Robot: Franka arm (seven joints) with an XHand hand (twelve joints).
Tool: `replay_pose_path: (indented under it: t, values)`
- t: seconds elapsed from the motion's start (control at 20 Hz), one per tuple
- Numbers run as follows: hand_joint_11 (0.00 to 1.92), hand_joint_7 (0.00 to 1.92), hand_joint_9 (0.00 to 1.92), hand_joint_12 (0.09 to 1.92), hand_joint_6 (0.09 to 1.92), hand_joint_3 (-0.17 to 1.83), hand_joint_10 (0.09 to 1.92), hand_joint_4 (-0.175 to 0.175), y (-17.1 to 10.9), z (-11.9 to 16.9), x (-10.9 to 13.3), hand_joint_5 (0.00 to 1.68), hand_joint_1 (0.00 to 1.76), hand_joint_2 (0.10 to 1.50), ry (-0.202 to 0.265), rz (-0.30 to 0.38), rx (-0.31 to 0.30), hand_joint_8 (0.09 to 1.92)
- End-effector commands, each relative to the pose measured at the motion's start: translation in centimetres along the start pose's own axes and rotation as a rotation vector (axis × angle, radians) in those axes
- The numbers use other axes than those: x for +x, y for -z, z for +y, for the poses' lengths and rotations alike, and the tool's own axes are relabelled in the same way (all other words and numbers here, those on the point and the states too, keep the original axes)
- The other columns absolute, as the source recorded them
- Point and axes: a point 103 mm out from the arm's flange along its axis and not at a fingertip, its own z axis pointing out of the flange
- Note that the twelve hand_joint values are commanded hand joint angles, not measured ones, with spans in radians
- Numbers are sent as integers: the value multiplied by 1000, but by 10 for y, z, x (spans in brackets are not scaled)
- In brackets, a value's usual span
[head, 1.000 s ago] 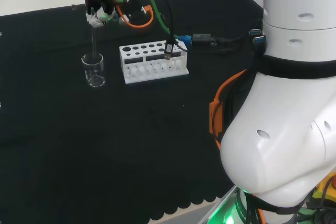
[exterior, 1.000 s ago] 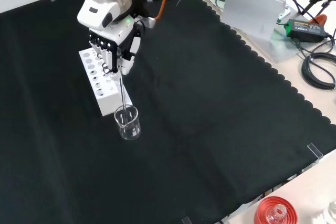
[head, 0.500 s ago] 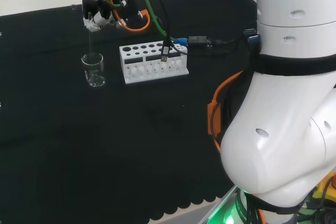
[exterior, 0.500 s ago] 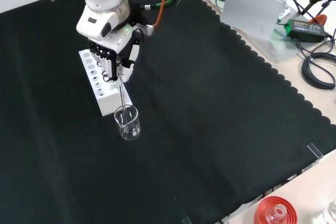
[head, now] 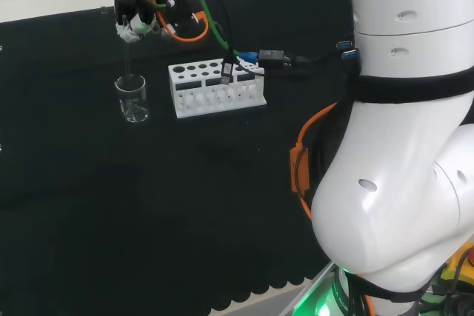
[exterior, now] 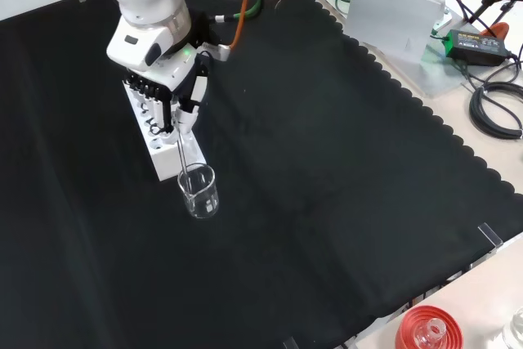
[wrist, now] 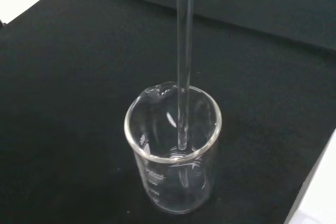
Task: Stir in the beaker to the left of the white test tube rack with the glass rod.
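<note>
We see one beaker (wrist: 173, 156), one glass rod (wrist: 183, 66) dipping into it, and one white test tube rack (head: 215, 87) beside; the hand (exterior: 173, 96) pinches the rod.

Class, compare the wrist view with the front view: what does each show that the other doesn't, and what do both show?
Wrist view alone: the glass rod's lower end inside the beaker, at about rim level and above the bottom, plus the beaker's pouring lip and faint printed markings on its wall.

Front view alone: the whole hand curled round the rod's top, and a red ribbed stand at the bench's near edge.

Both: the upright rod, the clear beaker, the white test tube rack and the black cloth.
</note>
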Motion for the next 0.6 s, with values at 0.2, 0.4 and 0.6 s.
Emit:
replay_pose_path:
  t: [0.2,0.4,0.6]
  values:
    - [1668,1730,1843,741,290,-175,374,-175,3,-5,-20,1402,1230,1042,-28,14,11,398]
    - [1667,1728,1842,742,295,-175,375,-175,8,-12,-19,1399,1230,1043,-35,23,16,399]
    - [1665,1728,1841,744,302,-175,377,-175,15,-18,-9,1396,1230,1043,-16,-15,-2,401]
